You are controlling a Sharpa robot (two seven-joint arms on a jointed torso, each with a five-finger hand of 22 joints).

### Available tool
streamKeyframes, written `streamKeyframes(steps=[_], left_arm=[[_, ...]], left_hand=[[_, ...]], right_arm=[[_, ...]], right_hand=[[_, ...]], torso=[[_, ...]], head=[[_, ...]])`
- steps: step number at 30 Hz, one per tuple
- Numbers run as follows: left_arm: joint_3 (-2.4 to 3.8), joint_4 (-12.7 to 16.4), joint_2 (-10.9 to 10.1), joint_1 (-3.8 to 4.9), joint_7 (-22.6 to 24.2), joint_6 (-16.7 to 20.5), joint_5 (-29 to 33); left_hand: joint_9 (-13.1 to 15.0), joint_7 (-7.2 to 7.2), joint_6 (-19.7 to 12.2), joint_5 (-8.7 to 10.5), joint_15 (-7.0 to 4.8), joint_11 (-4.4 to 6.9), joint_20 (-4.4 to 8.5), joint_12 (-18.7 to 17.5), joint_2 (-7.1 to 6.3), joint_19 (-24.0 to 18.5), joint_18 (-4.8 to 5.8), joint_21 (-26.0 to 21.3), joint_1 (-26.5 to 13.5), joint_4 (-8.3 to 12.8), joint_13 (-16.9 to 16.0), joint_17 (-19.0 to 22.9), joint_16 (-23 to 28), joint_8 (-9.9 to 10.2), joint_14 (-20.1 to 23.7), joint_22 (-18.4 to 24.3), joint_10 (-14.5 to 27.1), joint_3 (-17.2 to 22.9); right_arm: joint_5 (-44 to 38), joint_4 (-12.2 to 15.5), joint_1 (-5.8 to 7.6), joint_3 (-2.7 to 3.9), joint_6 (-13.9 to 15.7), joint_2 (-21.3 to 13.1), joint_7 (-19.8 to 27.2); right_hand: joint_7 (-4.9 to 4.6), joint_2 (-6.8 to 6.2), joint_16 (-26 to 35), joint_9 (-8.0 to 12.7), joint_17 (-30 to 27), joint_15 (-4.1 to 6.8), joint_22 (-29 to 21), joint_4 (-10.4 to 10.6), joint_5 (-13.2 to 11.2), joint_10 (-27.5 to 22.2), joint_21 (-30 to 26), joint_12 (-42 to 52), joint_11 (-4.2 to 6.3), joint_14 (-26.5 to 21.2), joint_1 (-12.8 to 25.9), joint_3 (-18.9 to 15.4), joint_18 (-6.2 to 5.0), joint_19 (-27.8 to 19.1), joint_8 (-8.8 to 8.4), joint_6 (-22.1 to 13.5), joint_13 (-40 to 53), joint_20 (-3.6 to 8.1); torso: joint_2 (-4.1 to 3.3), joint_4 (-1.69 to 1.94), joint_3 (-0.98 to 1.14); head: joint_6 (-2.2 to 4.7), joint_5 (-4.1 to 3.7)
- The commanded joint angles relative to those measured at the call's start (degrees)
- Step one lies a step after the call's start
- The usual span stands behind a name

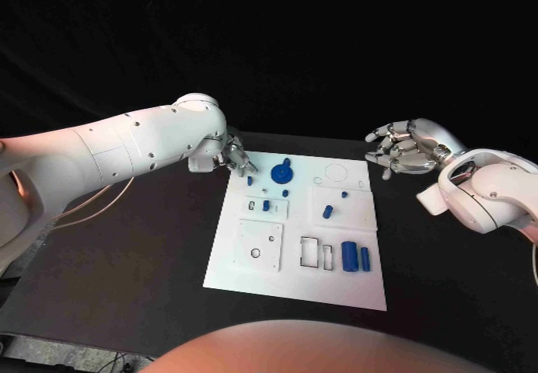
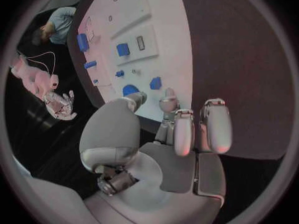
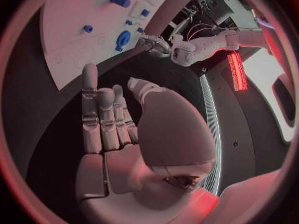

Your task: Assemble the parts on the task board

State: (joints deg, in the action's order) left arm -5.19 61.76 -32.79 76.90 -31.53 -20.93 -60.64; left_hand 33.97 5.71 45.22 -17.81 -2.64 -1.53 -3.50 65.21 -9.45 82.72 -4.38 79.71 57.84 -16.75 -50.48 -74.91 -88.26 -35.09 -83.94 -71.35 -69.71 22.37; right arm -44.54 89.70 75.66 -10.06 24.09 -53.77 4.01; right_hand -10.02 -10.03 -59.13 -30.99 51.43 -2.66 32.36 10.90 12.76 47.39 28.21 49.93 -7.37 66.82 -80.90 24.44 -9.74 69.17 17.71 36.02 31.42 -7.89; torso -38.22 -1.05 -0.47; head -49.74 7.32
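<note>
The white task board (image 1: pixel 337 286) lies in the middle of the black table. Blue parts sit on it: a round piece (image 1: pixel 283 171) near its far edge, a small peg (image 1: pixel 327 210) mid-board, and two cylinders (image 1: pixel 350 255) side by side at the near right. My left hand (image 1: pixel 230 158) hovers at the board's far left corner, fingers apart and holding nothing; the left wrist view shows its fingers (image 2: pixel 215 127) just short of a small blue block. My right hand (image 1: pixel 403 148) hangs off the board's far right corner, loosely curled and holding nothing.
Several rectangular recesses (image 1: pixel 309 252) and a square plate (image 1: pixel 260 245) mark the board's near half. Black table surface (image 1: pixel 124 264) surrounds the board on both sides. The right wrist view shows the board (image 3: pixel 81 15) and my left hand (image 3: pixel 152 44) beyond my right hand (image 3: pixel 118 119).
</note>
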Motion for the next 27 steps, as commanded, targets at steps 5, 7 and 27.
streamKeyframes(steps=[5, 7, 27], left_arm=[[-0.05, -0.20, 0.44, -0.36, 0.91, -1.76, 0.22], [-0.07, -0.27, 0.49, -0.43, 0.93, -1.90, 0.26], [-0.20, 0.18, 0.47, -0.58, 0.88, -2.12, 0.94]], left_hand=[[-0.24, -0.07, 0.76, -0.03, 0.08, 0.34, -0.09, 0.39, 0.70, 0.19, 0.58, -0.05, 1.07, 0.14, -0.13, -12.63, -0.15, -0.49, -5.26, -0.13, -0.09, -0.11], [-0.27, -0.09, 0.82, -0.04, 0.07, 0.35, -0.07, 0.39, 0.76, 0.19, 0.58, -0.05, 1.28, 0.15, -0.12, -12.66, -0.17, -0.52, -5.27, -0.13, -0.10, -0.12], [-0.52, -0.25, 1.61, -0.12, -0.06, 0.51, 0.05, 0.57, 1.41, 0.18, 0.58, -0.06, 3.64, 0.29, -0.23, -12.68, -0.18, -1.18, -5.28, -0.15, -0.30, -0.13]], right_arm=[[-0.52, 0.06, -0.06, 0.00, -0.19, 0.17, 0.57], [-0.52, 0.08, -0.07, 0.00, -0.20, 0.16, 0.57], [-0.52, -0.07, -0.18, 0.00, -0.33, 0.37, 0.54]], right_hand=[[-2.36, 0.17, -0.09, 0.06, 0.05, 0.04, -0.07, -0.19, 0.28, -0.18, -0.38, 0.37, -0.01, -0.15, 0.05, 0.03, -0.66, 0.32, 0.23, -0.34, -0.05, -0.03], [-2.36, 0.17, -0.09, 0.06, 0.05, 0.04, -0.07, -0.19, 0.28, -0.18, -0.38, 0.37, -0.01, -0.15, 0.05, 0.03, -0.66, 0.32, 0.23, -0.34, -0.05, -0.03], [-2.35, 0.24, -0.19, 0.08, 0.11, 0.05, -0.11, -0.16, 0.32, -0.15, -0.42, 0.45, 0.01, -0.06, 0.17, 0.05, -0.66, 0.40, 0.30, -0.32, -0.17, -0.02]], torso=[[-0.07, -0.13, -0.01], [-0.05, -0.09, -0.01], [-0.01, -0.06, -0.01]], head=[[-0.18, 0.06], [-0.26, 0.03], [-0.26, 0.03]])
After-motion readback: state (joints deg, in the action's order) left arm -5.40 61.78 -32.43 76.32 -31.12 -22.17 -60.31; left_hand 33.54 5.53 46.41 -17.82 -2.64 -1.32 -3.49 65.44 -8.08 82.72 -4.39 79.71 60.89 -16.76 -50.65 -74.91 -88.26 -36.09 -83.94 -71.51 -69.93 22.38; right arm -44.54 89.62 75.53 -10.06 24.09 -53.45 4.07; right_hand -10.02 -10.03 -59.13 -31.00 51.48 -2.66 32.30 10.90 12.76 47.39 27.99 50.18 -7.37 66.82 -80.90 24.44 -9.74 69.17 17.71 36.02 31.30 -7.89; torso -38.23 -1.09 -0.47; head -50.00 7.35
